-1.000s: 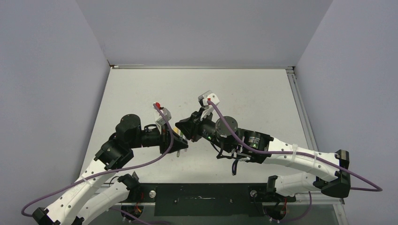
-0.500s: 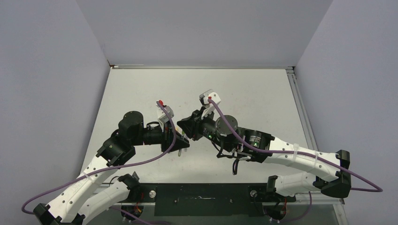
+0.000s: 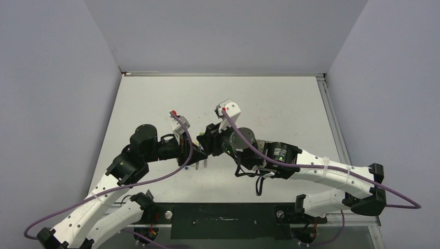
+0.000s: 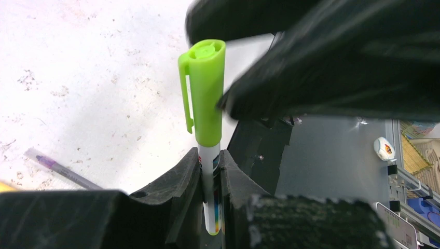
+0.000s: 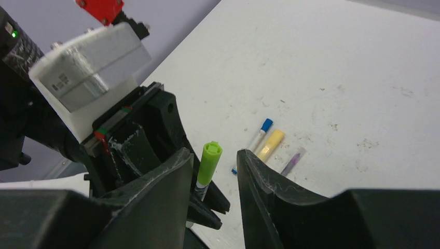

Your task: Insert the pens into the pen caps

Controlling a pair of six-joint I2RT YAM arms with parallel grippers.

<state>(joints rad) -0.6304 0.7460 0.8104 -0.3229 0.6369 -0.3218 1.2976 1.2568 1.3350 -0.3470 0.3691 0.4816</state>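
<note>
**Right jaws parted around the newly capped pen**

Since a second ago the right gripper (image 5: pixel 215 154) has gone from nearly closed to parted, and its wrist has shifted a little toward the left arm in the overhead view. The green cap (image 4: pixel 205 93) sits on the upper end of the white-barrelled pen (image 4: pixel 209 171), clip facing left in the left wrist view. The pen stands upright, lifted off the table (image 3: pixel 270 98), between the two wrists. The left gripper (image 4: pixel 210 161) clamps the barrel just below the cap, its fingers pressed narrow on either side. The right gripper's fingers (image 5: pixel 171 179) stand on either side of the cap with a gap showing in the right wrist view. Whether one pad touches the cap cannot be told, as that finger is blurred in the left wrist view. In the overhead view the left gripper (image 3: pixel 200 161) and right gripper (image 3: pixel 203 148) meet near the table's middle. On the table beyond lie the blue-tipped pen (image 5: pixel 257 139), the yellow marker (image 5: pixel 271 144) just beside it, and the purple pen (image 5: pixel 293 160) near both.
</note>
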